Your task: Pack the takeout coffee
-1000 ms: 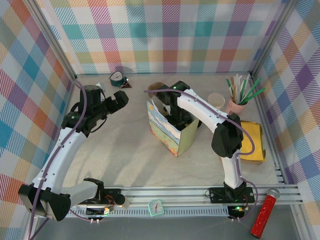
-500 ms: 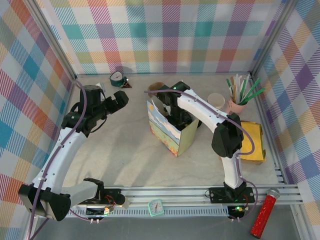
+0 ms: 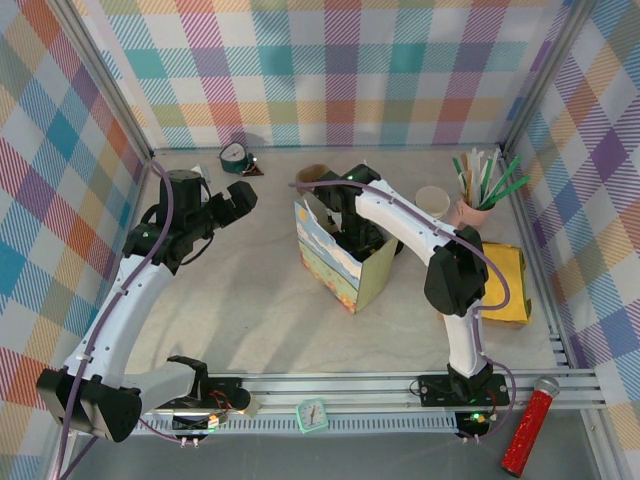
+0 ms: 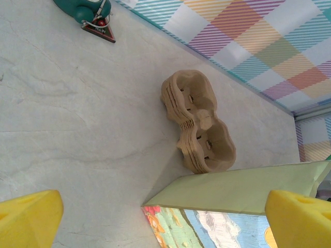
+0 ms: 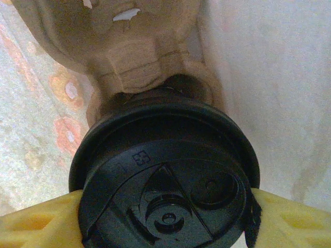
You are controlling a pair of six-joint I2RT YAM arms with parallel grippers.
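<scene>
Seen by the top external camera, a tall paper bag point(image 3: 345, 262) with a printed landscape on one face and a pale green side stands open on the pale stone-look tabletop point(image 3: 260, 310). The right gripper point(image 3: 353, 232) reaches down into the bag's mouth from its far side, and the bag's walls hide its fingers. The left gripper point(image 3: 236, 200) hangs to the left of the bag, well apart from it, its jaws spread wide with nothing between them. Just beyond the bag lies a stack of brown moulded-pulp cup carriers point(image 3: 314, 175). To the right of the bag stand a stack of lidless cream paper cups point(image 3: 432, 200) and a pink cup of green and white sticks point(image 3: 475, 200).

In the left wrist camera, the left gripper's point(image 4: 165, 219) yellow fingertips point(image 4: 28, 217) sit far apart at the lower corners. The bag's pale green top edge point(image 4: 243, 191) lies between them, and the pulp carriers point(image 4: 197, 121) lie just past it.

In the right wrist camera, the takeout coffee cup sits inside the bag and shows as a round black plastic lid point(image 5: 165, 170). The right gripper's point(image 5: 165, 222) yellow fingers point(image 5: 36, 222) pinch the lid's rim from either side. The lid faces the lens at a slant, so the cup's long axis runs obliquely away from it, deeper into the bag. The paper body is hidden beneath the lid. Beyond the lid there is a brown moulded-pulp shape point(image 5: 134, 51); whether the cup touches it cannot be told.
</scene>
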